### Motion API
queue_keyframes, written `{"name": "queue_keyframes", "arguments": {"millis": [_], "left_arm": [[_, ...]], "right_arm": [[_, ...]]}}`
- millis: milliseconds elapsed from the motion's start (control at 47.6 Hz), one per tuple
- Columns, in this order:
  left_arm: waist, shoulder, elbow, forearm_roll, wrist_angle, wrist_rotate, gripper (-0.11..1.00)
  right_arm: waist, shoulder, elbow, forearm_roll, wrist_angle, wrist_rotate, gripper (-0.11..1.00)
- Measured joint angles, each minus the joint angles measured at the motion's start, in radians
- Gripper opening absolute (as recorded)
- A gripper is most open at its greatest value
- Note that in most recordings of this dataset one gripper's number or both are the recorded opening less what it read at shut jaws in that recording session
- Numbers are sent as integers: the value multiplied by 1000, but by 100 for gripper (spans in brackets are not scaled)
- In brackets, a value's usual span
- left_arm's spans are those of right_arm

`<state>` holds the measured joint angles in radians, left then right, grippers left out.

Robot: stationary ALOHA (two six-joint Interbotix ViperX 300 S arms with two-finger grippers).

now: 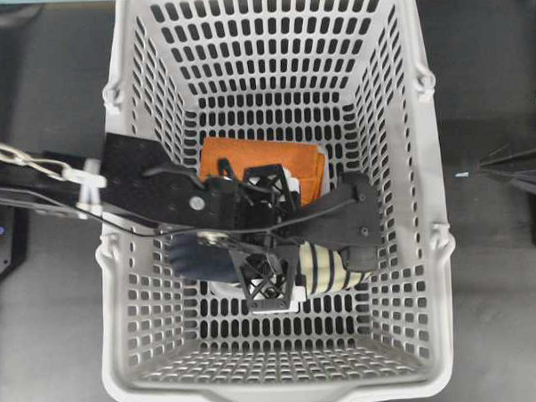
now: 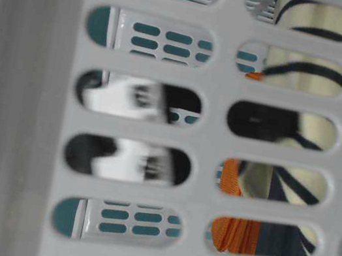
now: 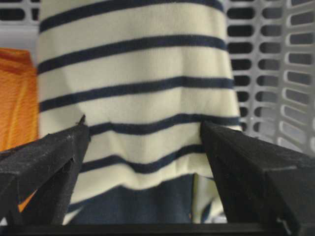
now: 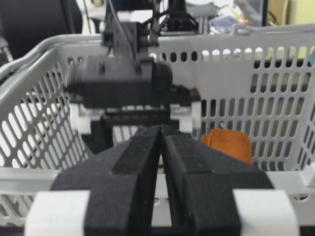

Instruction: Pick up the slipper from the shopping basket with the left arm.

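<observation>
Reaching down into the large light grey slotted plastic shopping basket [image 1: 414,275], the black left arm [image 1: 152,184] holds its lattice-fingered gripper [image 1: 271,235] spread wide astride the cream navy-striped fabric slipper [image 3: 138,98] on the floor, beside a folded orange cloth [image 1: 266,156]. Outside, the right gripper [image 4: 161,142] is pressed together.

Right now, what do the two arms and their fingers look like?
The left arm is black, built of flat boxy plates, with thin black cables along it, a white clip and a silver chain-like link near its base. Its gripper's fingers are black open lattice. The right gripper has thick matte black fingers with a rough surface and white bands at their bases. The right arm is plain black and pointed.
</observation>
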<state>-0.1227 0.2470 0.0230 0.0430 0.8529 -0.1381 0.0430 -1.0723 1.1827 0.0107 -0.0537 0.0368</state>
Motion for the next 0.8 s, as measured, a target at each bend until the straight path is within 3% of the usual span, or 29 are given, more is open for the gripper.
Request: {"name": "queue_keyframes", "arguments": {"millis": [294, 399, 630, 798], "left_arm": [[0, 12, 32, 0, -17, 0, 83], [0, 12, 40, 0, -15, 11, 65], [0, -6, 14, 0, 41, 72, 9], [8, -35, -89, 0, 179, 98, 5]], "right_arm": [[-2, -3, 8, 0, 5, 0, 1], [-3, -5, 9, 0, 5, 0, 1], [-8, -5, 9, 0, 3, 0, 1], [-12, -12, 9, 2, 5, 0, 1]]}}
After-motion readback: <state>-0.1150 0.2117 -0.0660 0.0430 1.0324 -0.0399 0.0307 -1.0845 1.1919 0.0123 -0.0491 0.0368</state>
